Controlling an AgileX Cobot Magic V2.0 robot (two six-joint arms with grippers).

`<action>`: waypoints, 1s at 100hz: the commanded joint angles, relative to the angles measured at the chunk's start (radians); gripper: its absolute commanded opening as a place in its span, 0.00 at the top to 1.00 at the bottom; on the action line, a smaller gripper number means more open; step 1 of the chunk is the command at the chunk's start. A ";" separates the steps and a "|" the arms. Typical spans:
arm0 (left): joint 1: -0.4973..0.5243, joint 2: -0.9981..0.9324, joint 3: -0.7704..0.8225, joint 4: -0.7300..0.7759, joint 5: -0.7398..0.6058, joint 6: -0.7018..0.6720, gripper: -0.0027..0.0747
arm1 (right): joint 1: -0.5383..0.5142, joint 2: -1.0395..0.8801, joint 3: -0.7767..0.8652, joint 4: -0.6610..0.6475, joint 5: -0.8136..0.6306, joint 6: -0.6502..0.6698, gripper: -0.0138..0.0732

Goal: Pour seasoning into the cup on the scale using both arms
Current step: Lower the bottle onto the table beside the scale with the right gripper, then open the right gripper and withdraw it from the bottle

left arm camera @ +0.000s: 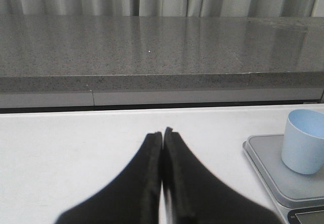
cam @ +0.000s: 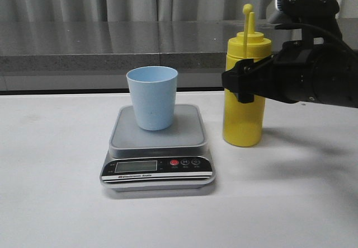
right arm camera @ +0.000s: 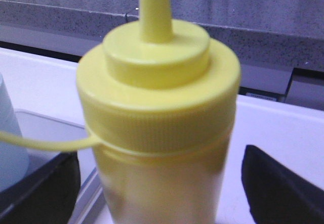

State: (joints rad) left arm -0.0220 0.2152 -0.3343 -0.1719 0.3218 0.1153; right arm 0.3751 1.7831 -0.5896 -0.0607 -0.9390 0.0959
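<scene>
The yellow seasoning bottle (cam: 243, 119) stands upright on the white table, right of the scale (cam: 158, 147). Its cap hangs open on its tether beside the bare nozzle. The light blue cup (cam: 152, 97) stands upright on the scale's grey platform. My right gripper (cam: 244, 81) reaches in from the right at the bottle's upper body. In the right wrist view the bottle (right arm camera: 162, 118) fills the space between the two open fingers (right arm camera: 281, 188), with gaps on both sides. My left gripper (left arm camera: 163, 135) is shut and empty, high over the table left of the scale (left arm camera: 273, 171) and cup (left arm camera: 304, 140).
A grey stone ledge (cam: 112, 46) runs along the back of the table, with curtains behind it. The scale's black front panel with display and red button (cam: 174, 162) faces the front edge. White tabletop (cam: 56, 147) lies left of the scale.
</scene>
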 commanded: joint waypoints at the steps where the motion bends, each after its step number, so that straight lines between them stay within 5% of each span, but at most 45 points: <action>1: -0.001 0.010 -0.027 -0.013 -0.071 -0.008 0.99 | -0.006 -0.061 0.012 -0.006 -0.078 -0.002 0.11; 47: -0.001 0.010 -0.027 -0.013 -0.071 -0.008 0.99 | -0.006 -0.291 0.190 0.054 -0.024 -0.002 0.11; 100: -0.001 0.010 -0.027 -0.013 -0.071 -0.008 0.99 | -0.006 -0.749 0.228 0.181 0.399 -0.162 0.11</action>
State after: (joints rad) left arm -0.0220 0.2152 -0.3343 -0.1719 0.3218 0.1153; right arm 0.3751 1.1231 -0.3435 0.0933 -0.5295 0.0000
